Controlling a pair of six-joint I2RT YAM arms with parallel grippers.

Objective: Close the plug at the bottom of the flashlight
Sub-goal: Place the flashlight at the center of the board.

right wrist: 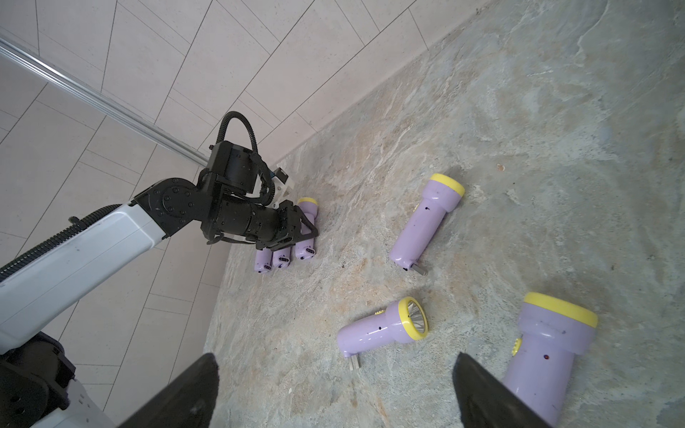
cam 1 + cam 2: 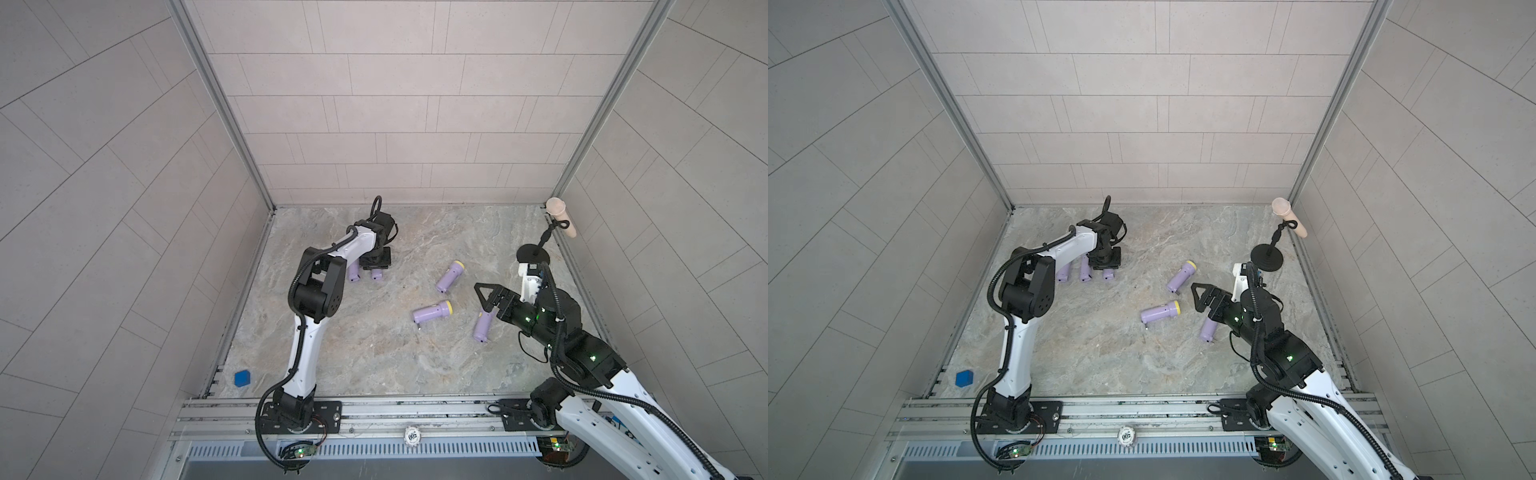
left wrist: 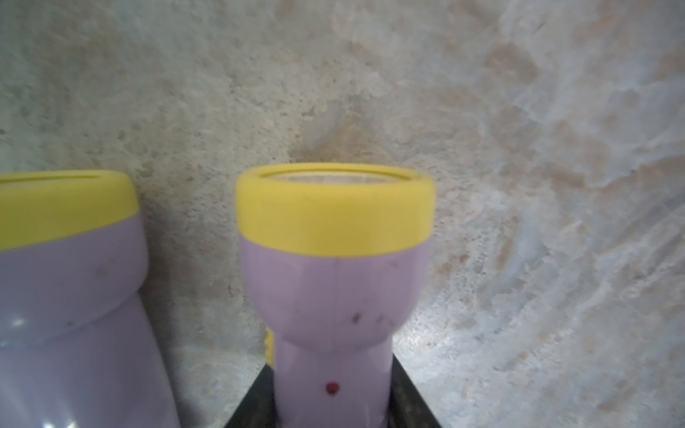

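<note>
Three purple flashlights with yellow heads lie side by side at the back left. My left gripper (image 2: 1106,262) is shut on the rightmost of them, the held flashlight (image 3: 333,296), whose handle sits between the black fingers (image 3: 407,404). Its bottom end (image 1: 305,252) shows no prongs sticking out. Three more lie loose mid-right: one (image 2: 432,311) with its plug (image 1: 354,361) folded out, one further back (image 2: 449,276) with its prongs out too, and one (image 2: 483,326) partly under my right gripper (image 2: 480,298). That gripper hangs open and empty above the table, as the right wrist view also shows (image 1: 335,374).
A black round stand (image 2: 533,253) carrying a beige microphone-like object (image 2: 559,216) is at the back right corner, close behind my right arm. A blue block (image 2: 242,378) lies on the table near its front left edge. Tiled walls close in three sides.
</note>
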